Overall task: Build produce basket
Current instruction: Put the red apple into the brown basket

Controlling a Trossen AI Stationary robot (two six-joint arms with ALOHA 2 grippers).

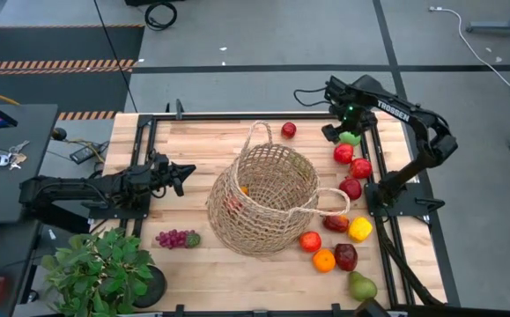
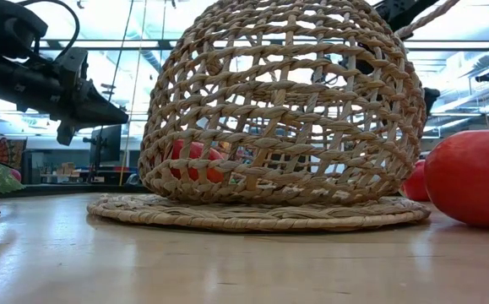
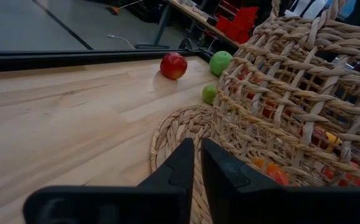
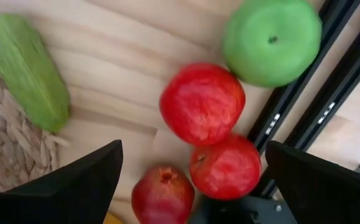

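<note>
Fingers spread wide on the right arm (image 4: 192,180), nothing between them, and they hang directly over the cluster of fruit at the right side of the tabletop (image 1: 193,150), two red apples (image 4: 203,102) and a green apple (image 4: 272,40) right beneath, a darker red fruit (image 4: 163,194) close by. That wide spread looks like preparation for a pick: room enough to drop around one apple without nudging its neighbours, which sit touching each other. Over on the other side, the left arm's fingers (image 3: 195,165) are pressed together on nothing, parked well above the tabletop, short of the basket (image 1: 263,198). The basket itself stands upright in the middle of the tabletop, mouth facing up, probably so fruit can be dropped in from above. A couple of red and orange pieces already show through the weave. Most of the produce is outside: the row down the right edge, one red fruit at the far side, grapes (image 1: 175,238) near the potted plant (image 1: 100,269). Early going, by the look of it, with plenty left to load.
</note>
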